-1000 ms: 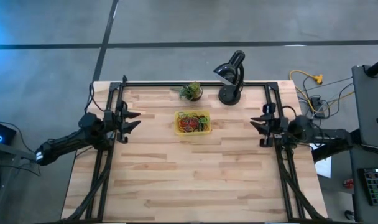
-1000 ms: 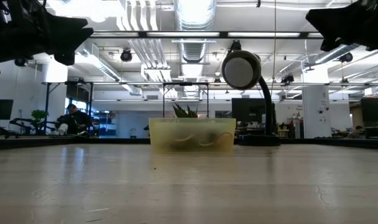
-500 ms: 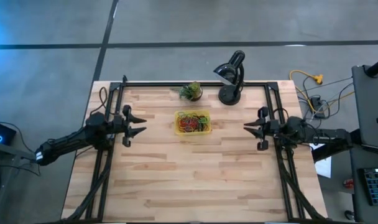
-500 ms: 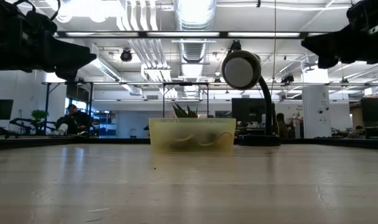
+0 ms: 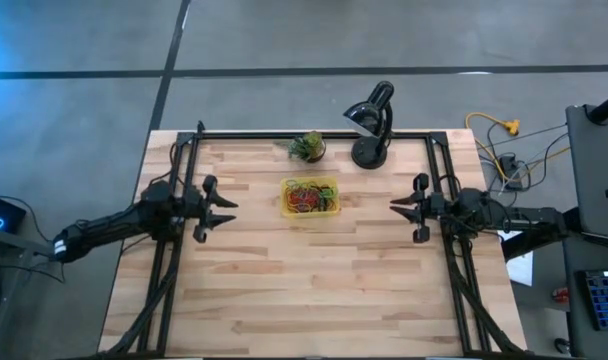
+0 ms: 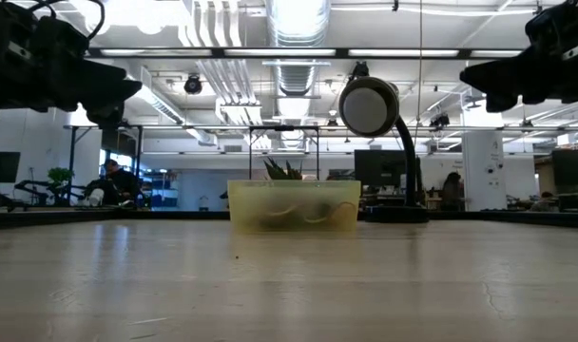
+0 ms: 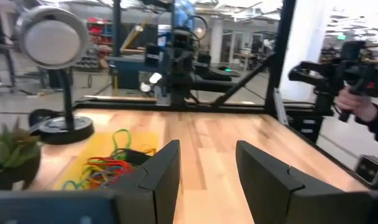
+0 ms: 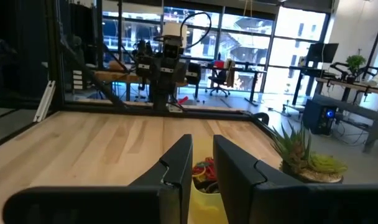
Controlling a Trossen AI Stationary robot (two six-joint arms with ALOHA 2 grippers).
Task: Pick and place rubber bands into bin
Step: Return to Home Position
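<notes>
The bin (image 5: pixel 310 197), a shallow translucent-yellow tray, sits flat on the wooden table's far middle, with the rubber bands (image 5: pixel 305 196) heaped inside it in red, green and yellow. The left wrist view shows those bands (image 7: pixel 107 165) too. My left gripper (image 5: pixel 228 210) hovers level at the table's left side, pointing toward the bin, open and holding nothing (image 7: pixel 207 169). My right gripper (image 5: pixel 394 206) hovers level at the right side, facing the bin, its fingers narrowly apart with nothing between them (image 8: pixel 202 163). Both hang well above the tabletop in the low view.
A small potted plant (image 5: pixel 307 147) and a black desk lamp (image 5: pixel 372 125) stand just behind the bin at the far edge. Black frame rails (image 5: pixel 174 200) run along both sides of the table. Bare wood stretches from the bin to the near edge.
Both grippers have tipped to level and sunk a little. Their fingertips have swung out toward the bin from either side. The bin and the rubber bands have stayed where they were.
</notes>
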